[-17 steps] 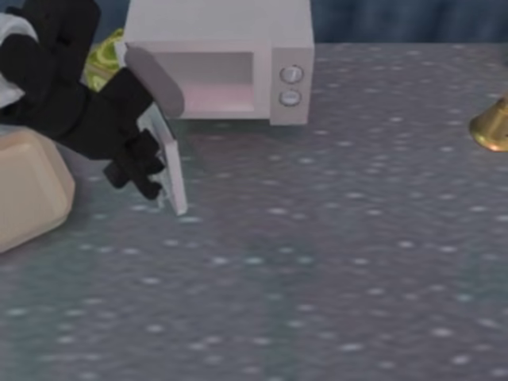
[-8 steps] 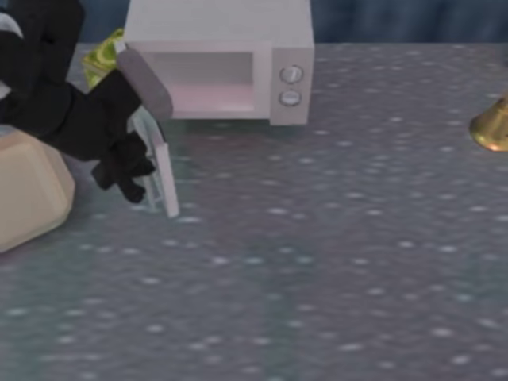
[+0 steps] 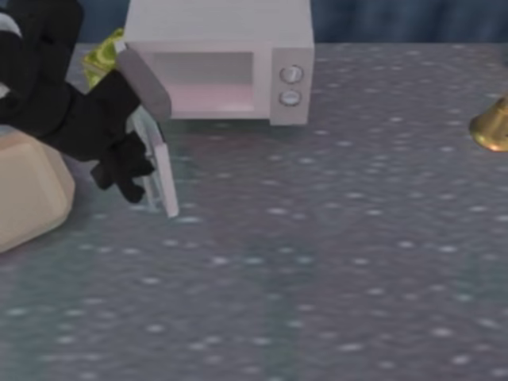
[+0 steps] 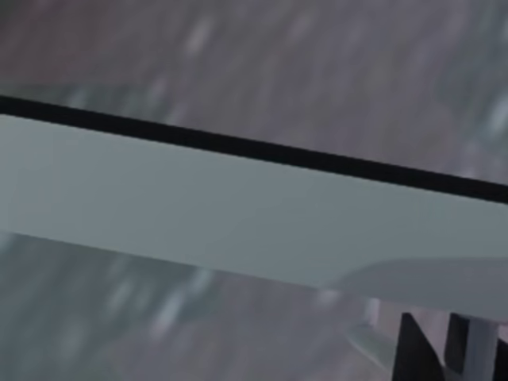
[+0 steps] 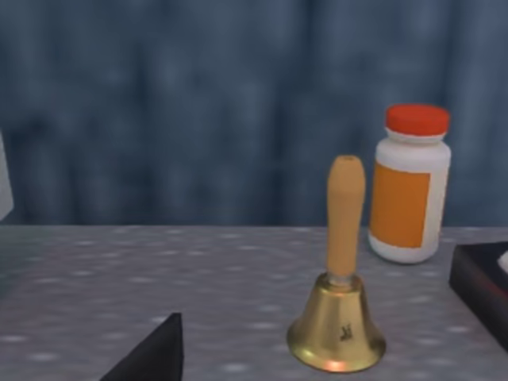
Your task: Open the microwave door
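Note:
The light-grey microwave (image 3: 218, 32) stands at the back of the table, left of the middle, with two silver knobs (image 3: 291, 85) on its right panel. Its pinkish cavity (image 3: 210, 83) is exposed. The microwave door (image 3: 165, 178) stands swung out toward the front left, roughly at right angles to the oven's front. My left gripper (image 3: 133, 171) is shut on the door's free edge from the left side. In the left wrist view the door (image 4: 238, 214) crosses as a grey band, with the dark fingers (image 4: 413, 357) at its handle. A tip of my right gripper (image 5: 159, 357) shows only in its own wrist view.
A beige block (image 3: 24, 190) lies at the left edge under my left arm. A green-yellow item (image 3: 101, 59) sits behind the door's hinge. At the right stand a brass bell (image 3: 492, 127) (image 5: 337, 317), a white bottle with an orange label (image 5: 409, 190) and a dark box (image 5: 480, 286).
Over the last second the door swung slightly farther left with my left gripper on it. In the last half second nothing visibly moved.

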Robot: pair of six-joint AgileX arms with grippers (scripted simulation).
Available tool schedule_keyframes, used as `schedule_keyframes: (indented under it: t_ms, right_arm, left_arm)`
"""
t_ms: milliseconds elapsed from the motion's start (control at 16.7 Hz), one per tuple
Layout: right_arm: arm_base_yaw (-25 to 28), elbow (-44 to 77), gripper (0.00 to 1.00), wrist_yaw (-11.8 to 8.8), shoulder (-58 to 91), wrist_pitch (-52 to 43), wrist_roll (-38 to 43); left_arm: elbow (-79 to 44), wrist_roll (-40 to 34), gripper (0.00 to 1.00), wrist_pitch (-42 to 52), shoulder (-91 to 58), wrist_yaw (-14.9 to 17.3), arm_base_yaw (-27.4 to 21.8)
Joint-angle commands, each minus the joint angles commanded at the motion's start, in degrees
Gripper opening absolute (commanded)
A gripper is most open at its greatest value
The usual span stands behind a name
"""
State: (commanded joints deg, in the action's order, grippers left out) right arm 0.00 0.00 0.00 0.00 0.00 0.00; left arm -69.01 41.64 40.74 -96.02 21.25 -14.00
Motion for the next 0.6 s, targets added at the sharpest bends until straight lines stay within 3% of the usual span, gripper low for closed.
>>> schedule_keyframes:
  t_ms: [600]
  right_arm:
    - [0.0, 0.0, 1.0, 0.0, 0.0, 0.0, 0.0]
  left_arm:
    - [0.0, 0.0, 0.0, 0.0, 0.0, 0.0, 0.0]
